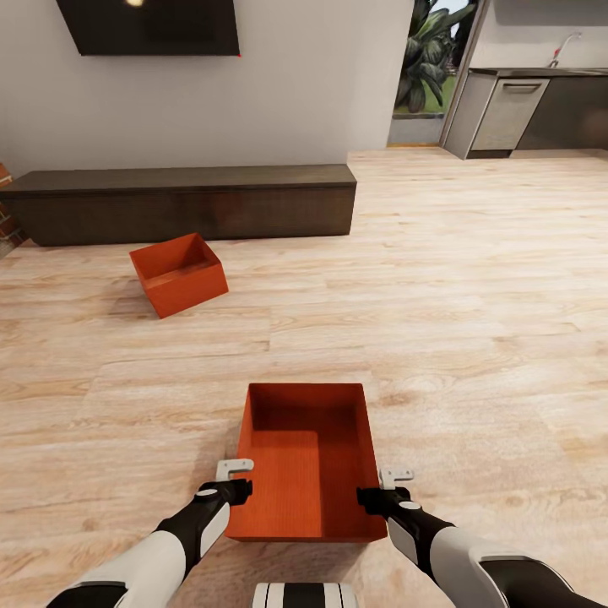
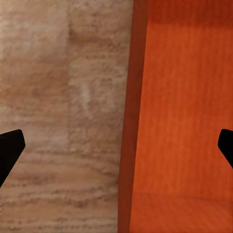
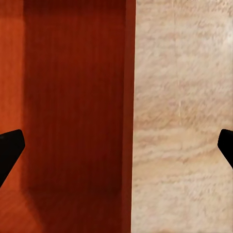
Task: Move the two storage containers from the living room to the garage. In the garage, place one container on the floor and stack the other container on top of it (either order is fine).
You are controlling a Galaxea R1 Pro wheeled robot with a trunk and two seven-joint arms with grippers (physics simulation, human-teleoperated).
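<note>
- I'm counting two orange-red storage containers: a near one (image 1: 308,460) between my arms, a far one (image 1: 179,274) by the bench.
- One low dark TV bench (image 1: 186,203).
- One wall-mounted TV (image 1: 150,27).
- One potted plant (image 1: 426,55).

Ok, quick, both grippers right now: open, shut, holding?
Left gripper: open, straddling the left wall of the near orange-red rectangular plastic bin.
Right gripper: open, straddling its right wall.

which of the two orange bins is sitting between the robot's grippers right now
The near orange-red rectangular plastic bin, flanked by both grippers; the other identical bin sits farther off by the low dark bench.
</note>
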